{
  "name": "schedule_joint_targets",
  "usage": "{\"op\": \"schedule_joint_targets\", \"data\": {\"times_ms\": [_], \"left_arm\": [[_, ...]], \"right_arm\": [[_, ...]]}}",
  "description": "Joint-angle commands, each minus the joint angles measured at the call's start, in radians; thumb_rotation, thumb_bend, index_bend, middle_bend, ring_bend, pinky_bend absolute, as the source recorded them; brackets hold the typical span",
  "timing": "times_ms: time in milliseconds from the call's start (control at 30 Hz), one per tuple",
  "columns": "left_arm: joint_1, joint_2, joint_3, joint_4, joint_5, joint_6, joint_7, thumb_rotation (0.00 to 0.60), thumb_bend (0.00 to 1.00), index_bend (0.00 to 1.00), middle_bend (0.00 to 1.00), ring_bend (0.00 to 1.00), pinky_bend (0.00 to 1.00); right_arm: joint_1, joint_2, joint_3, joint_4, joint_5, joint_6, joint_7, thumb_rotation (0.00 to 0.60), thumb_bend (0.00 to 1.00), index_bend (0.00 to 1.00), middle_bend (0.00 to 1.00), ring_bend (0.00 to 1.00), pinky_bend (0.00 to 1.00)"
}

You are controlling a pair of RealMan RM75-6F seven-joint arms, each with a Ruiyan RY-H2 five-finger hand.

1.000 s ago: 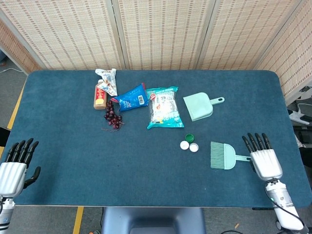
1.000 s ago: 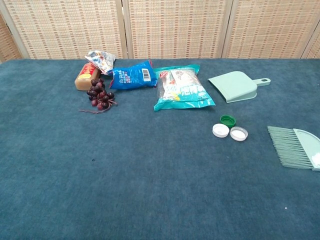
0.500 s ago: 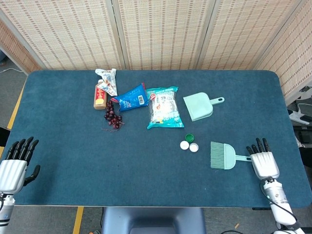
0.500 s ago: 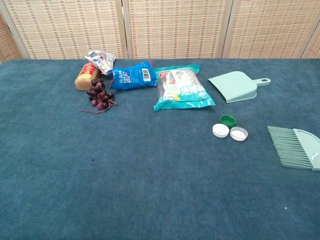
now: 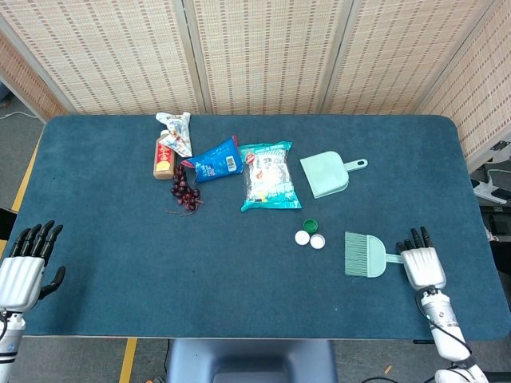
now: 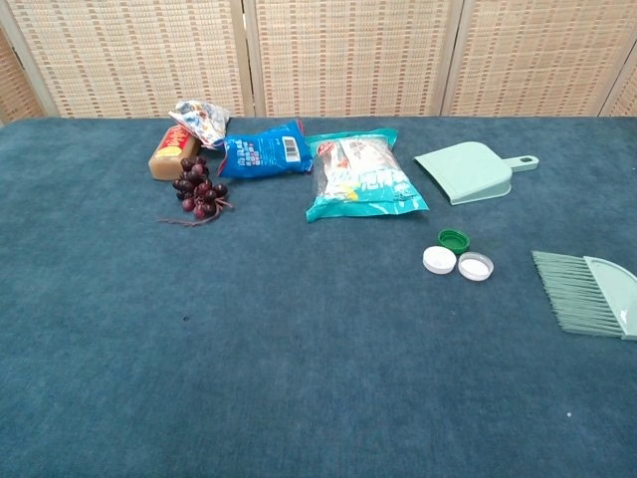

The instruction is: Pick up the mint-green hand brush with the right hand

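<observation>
The mint-green hand brush (image 5: 366, 254) lies flat on the blue table near the right front, bristles to the left and its thin handle (image 5: 393, 258) to the right. My right hand (image 5: 421, 265) hovers palm down at the handle's end, its dark fingers (image 5: 412, 239) apart and looking short from above; it holds nothing that I can see. In the chest view only the brush (image 6: 587, 292) shows, cut off by the right edge. Above the table's left front corner, my left hand (image 5: 22, 270) stays empty with fingers spread.
Three bottle caps (image 5: 310, 236) lie just left of the brush. A matching dustpan (image 5: 326, 173) sits behind them. Snack bags (image 5: 267, 176), a blue packet (image 5: 217, 160), grapes (image 5: 184, 190) and a bottle with a red label cluster at the back left.
My right hand has come down toward the table and slightly left, closer to the handle's end, with its fingers looking shorter. The brush and the left hand have not moved.
</observation>
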Motion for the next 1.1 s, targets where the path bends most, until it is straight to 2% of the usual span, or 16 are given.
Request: {"op": "schedule_joint_targets", "data": {"times_ms": [33, 433, 800, 933, 1100], "left_arm": [[0.000, 0.000, 0.002, 0.002, -0.002, -0.002, -0.003, 0.600, 0.40, 0.00, 0.00, 0.00, 0.09], [-0.005, 0.003, -0.002, 0.007, -0.012, -0.009, -0.014, 0.600, 0.40, 0.00, 0.00, 0.00, 0.09], [-0.002, 0.007, 0.002, 0.006, -0.016, -0.007, -0.015, 0.600, 0.40, 0.00, 0.00, 0.00, 0.09], [-0.002, 0.007, 0.002, 0.004, -0.021, -0.011, -0.011, 0.600, 0.40, 0.00, 0.00, 0.00, 0.09], [-0.002, 0.008, 0.003, 0.001, -0.021, -0.010, -0.007, 0.600, 0.40, 0.00, 0.00, 0.00, 0.09]], "right_arm": [[0.002, -0.005, 0.000, 0.003, 0.000, -0.001, -0.003, 0.600, 0.24, 0.36, 0.33, 0.09, 0.00], [0.011, -0.011, 0.002, -0.017, 0.004, -0.007, -0.023, 0.600, 0.24, 0.36, 0.33, 0.09, 0.00], [0.016, -0.016, 0.004, -0.034, 0.013, -0.010, -0.052, 0.600, 0.24, 0.43, 0.37, 0.13, 0.00], [0.016, -0.023, 0.005, -0.028, 0.011, -0.002, -0.055, 0.600, 0.24, 0.51, 0.43, 0.18, 0.00], [0.017, -0.039, 0.005, -0.005, 0.009, 0.002, -0.039, 0.600, 0.28, 0.67, 0.57, 0.31, 0.00]]}}
